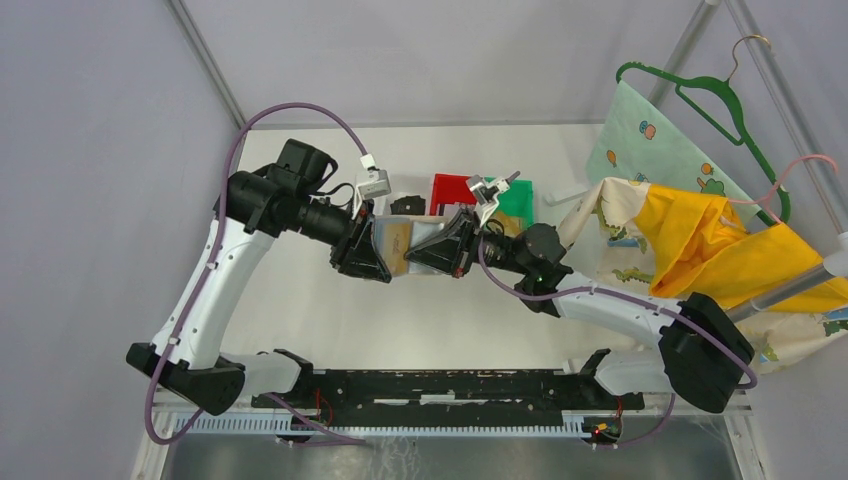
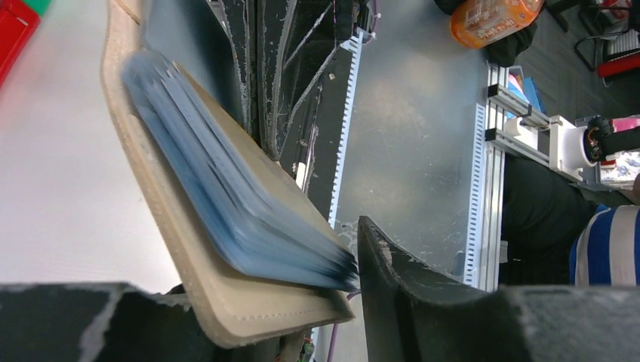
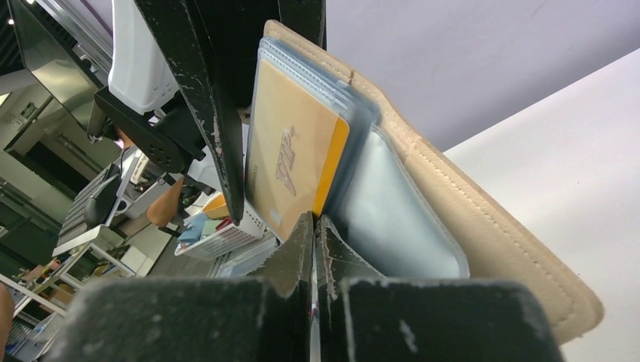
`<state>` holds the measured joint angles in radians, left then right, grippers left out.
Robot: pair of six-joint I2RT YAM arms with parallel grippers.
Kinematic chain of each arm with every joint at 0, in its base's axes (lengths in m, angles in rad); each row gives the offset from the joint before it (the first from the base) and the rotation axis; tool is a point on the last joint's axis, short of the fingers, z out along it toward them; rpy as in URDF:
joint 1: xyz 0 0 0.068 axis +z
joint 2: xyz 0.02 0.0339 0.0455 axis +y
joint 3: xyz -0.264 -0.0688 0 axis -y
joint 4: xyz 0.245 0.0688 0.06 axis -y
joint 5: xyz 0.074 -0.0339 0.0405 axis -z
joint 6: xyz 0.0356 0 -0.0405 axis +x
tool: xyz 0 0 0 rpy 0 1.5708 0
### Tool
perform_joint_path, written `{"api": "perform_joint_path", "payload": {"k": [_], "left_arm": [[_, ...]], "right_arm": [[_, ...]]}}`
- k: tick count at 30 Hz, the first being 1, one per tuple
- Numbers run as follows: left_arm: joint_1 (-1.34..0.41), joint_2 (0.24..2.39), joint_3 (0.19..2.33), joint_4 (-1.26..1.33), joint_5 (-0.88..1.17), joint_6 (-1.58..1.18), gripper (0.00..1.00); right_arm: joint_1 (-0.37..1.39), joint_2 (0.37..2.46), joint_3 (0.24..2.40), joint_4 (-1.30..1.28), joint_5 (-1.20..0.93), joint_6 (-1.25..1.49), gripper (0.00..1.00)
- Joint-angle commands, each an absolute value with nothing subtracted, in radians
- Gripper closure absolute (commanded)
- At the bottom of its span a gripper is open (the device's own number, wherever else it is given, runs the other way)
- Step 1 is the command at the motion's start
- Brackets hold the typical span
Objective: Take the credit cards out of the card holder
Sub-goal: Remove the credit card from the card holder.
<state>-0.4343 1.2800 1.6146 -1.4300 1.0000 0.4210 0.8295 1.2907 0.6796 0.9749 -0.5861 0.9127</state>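
The tan card holder [image 1: 398,245] hangs in mid-air between both arms, above the table's middle. My left gripper [image 1: 370,252] straddles it. In the left wrist view the tan cover [image 2: 173,226] lies against one finger and the blurred blue sleeves [image 2: 226,196] touch the other finger [image 2: 392,279]. My right gripper [image 1: 442,245] comes in from the other side. Its fingers [image 3: 315,219] are shut on the lower corner of a gold credit card [image 3: 290,166] that sits in the holder's clear sleeves [image 3: 392,219]. The left gripper's finger [image 3: 219,128] touches the sleeves.
Red [image 1: 452,187], green [image 1: 518,200] and white [image 1: 405,190] bins stand just behind the grippers. A yellow and patterned cloth [image 1: 700,240] and a green hanger [image 1: 700,95] fill the right side. The arm bases and a black rail [image 1: 430,385] line the near edge.
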Motion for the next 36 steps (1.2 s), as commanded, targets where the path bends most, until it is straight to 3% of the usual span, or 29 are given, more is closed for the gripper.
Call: {"api": "perform_joint_path", "payload": {"k": [1, 5, 8, 9, 14, 20, 23, 27, 36], "left_arm": [[-0.445, 1.260, 1.631, -1.390, 1.104, 0.451, 0.57], [-0.441, 1.271, 1.633, -1.392, 1.105, 0.453, 0.76], [-0.440, 1.272, 1.633, -1.411, 1.115, 0.479, 0.95], [-0.439, 1.269, 1.634, -1.413, 1.117, 0.485, 0.98], [-0.439, 1.264, 1.636, -1.415, 1.126, 0.485, 0.98], [-0.439, 1.269, 1.641, -1.429, 1.132, 0.484, 0.98], [-0.439, 1.277, 1.631, -1.394, 1.141, 0.444, 0.98], [-0.439, 1.295, 1.654, -1.390, 1.156, 0.456, 0.95], [-0.439, 1.298, 1.690, -1.441, 1.072, 0.506, 0.91]], "right_arm": [[0.836, 1.269, 0.672, 1.056, -0.578, 0.929, 0.98], [0.836, 1.257, 0.659, 1.116, -0.605, 0.960, 0.94], [0.837, 1.244, 0.635, 1.145, -0.609, 0.982, 0.76], [0.836, 1.239, 0.630, 1.148, -0.605, 0.985, 0.68], [0.833, 1.267, 0.659, 1.160, -0.605, 1.011, 0.60], [0.833, 1.341, 0.693, 1.349, -0.627, 1.150, 0.69], [0.833, 1.373, 0.698, 1.497, -0.640, 1.248, 0.80], [0.831, 1.369, 0.698, 1.501, -0.653, 1.236, 1.00], [0.808, 1.277, 0.610, 1.455, -0.697, 1.141, 1.00]]}}
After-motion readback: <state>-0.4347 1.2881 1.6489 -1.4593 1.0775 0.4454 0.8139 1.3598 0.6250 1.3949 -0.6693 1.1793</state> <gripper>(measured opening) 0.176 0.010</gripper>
